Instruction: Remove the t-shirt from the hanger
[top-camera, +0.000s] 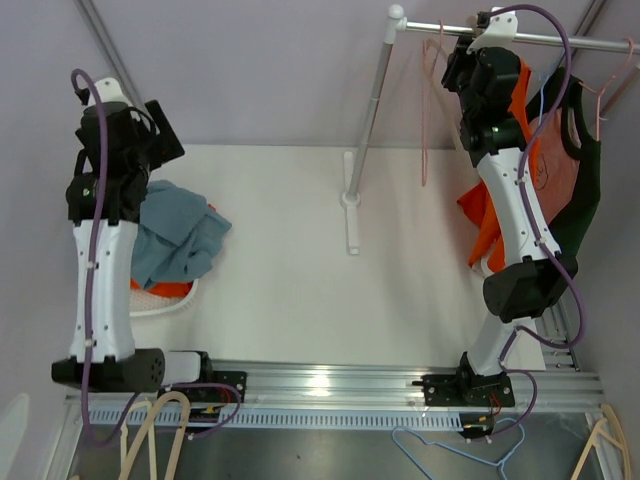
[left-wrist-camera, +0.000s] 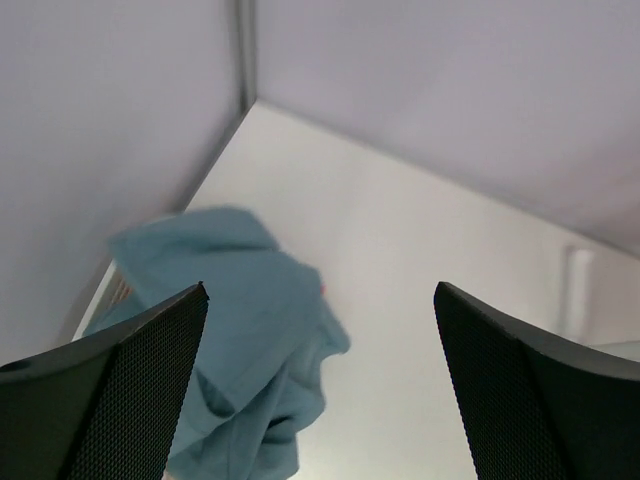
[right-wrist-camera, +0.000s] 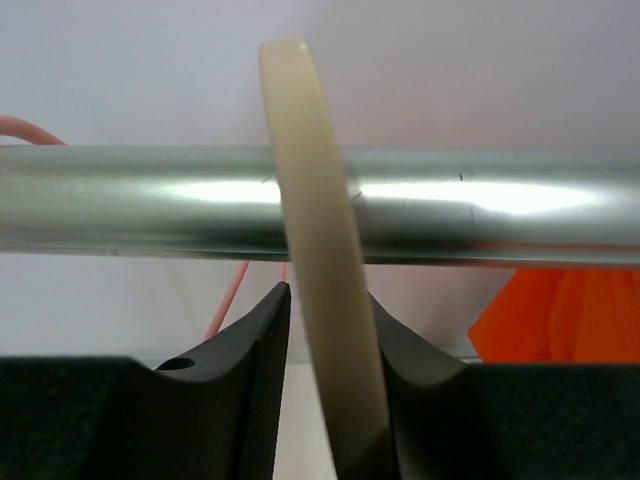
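Note:
A blue t-shirt (top-camera: 180, 235) lies crumpled over a white basket (top-camera: 172, 301) at the table's left. In the left wrist view the t-shirt (left-wrist-camera: 240, 340) is below my left gripper (left-wrist-camera: 320, 380), which is open wide with nothing between its fingers. In the top view the left gripper (top-camera: 158, 130) hangs high above the basket. My right gripper (top-camera: 478, 52) is up at the metal rail (top-camera: 575, 40). A cream hanger hook (right-wrist-camera: 312, 200) sits over the rail (right-wrist-camera: 480, 205) and passes between the right gripper (right-wrist-camera: 328, 296) jaws. It rests against the right finger, with a gap to the left one.
An orange shirt (top-camera: 483, 222) and a black shirt (top-camera: 590, 190) hang on the rail behind the right arm. Pink hangers (top-camera: 428, 100) hang beside them. The rack's pole (top-camera: 370, 110) stands mid-table. Spare hangers (top-camera: 445, 452) lie below the arm bases.

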